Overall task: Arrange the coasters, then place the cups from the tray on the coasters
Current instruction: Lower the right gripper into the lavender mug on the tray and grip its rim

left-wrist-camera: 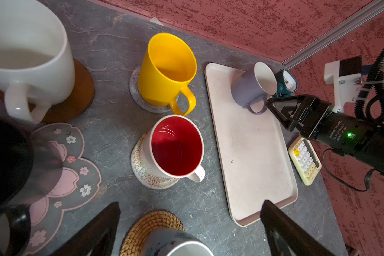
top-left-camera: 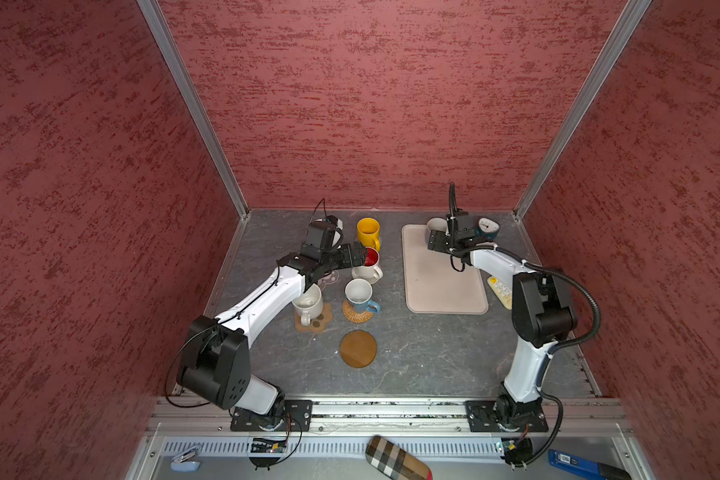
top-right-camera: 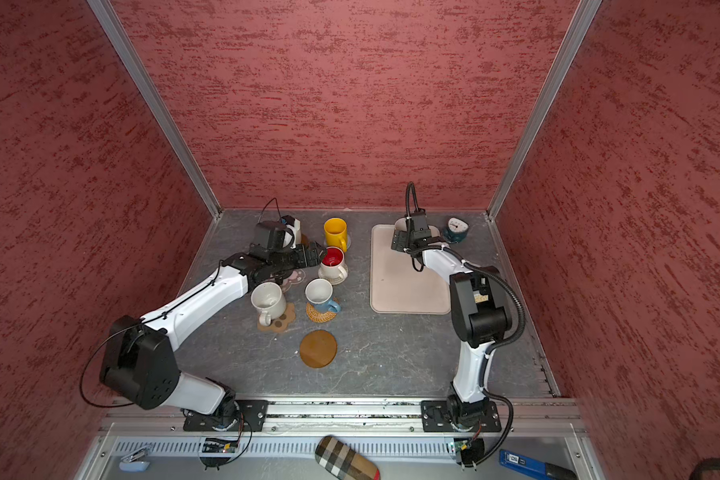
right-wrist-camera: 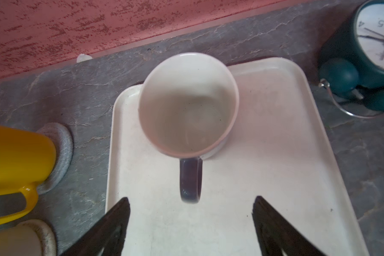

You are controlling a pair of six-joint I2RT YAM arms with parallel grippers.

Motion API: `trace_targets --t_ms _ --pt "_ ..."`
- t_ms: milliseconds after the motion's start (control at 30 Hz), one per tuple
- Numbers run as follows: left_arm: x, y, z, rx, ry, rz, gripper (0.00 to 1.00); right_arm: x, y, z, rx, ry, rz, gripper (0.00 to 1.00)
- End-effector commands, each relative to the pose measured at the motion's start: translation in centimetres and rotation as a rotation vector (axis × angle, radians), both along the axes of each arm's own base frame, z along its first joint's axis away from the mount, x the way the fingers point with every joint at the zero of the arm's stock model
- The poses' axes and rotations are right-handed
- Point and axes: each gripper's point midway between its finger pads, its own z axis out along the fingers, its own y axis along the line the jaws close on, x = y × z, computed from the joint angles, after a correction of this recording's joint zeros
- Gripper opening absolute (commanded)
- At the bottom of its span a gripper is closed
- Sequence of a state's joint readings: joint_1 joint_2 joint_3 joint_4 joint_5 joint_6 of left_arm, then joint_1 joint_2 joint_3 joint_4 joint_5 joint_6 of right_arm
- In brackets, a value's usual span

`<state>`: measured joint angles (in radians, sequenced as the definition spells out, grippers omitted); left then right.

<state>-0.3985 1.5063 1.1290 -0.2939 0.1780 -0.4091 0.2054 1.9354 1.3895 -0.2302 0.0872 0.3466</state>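
Right wrist view: the right pincer [right-wrist-camera: 191, 199] is spread wide and holds nothing, just beside the purple-handled cup [right-wrist-camera: 187, 106] on the tray [right-wrist-camera: 275, 177]. The left pincer [left-wrist-camera: 191, 202] is spread wide too.

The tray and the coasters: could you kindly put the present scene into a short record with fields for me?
tray: holds only the lavender mug, upright at its far end
free coaster: wooden disc, nothing on it
mugs on coasters: yellow mug on grey woven coaster; red-lined mug on beige woven coaster; blue-handled mug on rattan coaster; white mug on paw coaster
right gripper: open, lined up with the lavender mug's handle, not gripping
left gripper: open, empty, by the red-lined mug
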Motion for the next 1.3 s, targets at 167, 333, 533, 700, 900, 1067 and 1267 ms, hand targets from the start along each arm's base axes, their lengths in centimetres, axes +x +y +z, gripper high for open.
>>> trace_targets --t_ms 167,333,533,700,900,1067,1267 --pt "3.3 -0.5 -0.2 0.015 -0.064 0.012 0.99 2.9 -0.2 -1.6 -0.014 0.028 0.022 0.69" --pt "4.0 -0.4 -0.8 0.002 -0.061 0.010 1.00 3.6 -0.6 -2.9 -0.029 0.047 0.018 0.61" --pt "4.7 -0.5 -1.4 -0.001 -0.050 0.007 1.00 4.1 -0.9 -3.8 -0.035 0.060 0.014 0.54" --pt "4.8 -0.6 -1.7 -0.005 -0.044 0.007 1.00 4.3 -1.0 -4.1 -0.040 0.060 0.023 0.45" --pt "4.7 -0.5 -1.7 -0.004 -0.039 0.007 0.99 4.3 -1.1 -4.3 -0.043 0.061 0.027 0.30" --pt "4.6 -0.4 -1.4 -0.003 -0.042 0.010 1.00 4.3 -1.0 -4.3 -0.044 0.059 0.037 0.15" --pt "4.1 -0.3 -1.2 -0.009 -0.041 0.014 0.99 3.9 -0.7 -3.8 -0.035 0.053 0.057 0.00"
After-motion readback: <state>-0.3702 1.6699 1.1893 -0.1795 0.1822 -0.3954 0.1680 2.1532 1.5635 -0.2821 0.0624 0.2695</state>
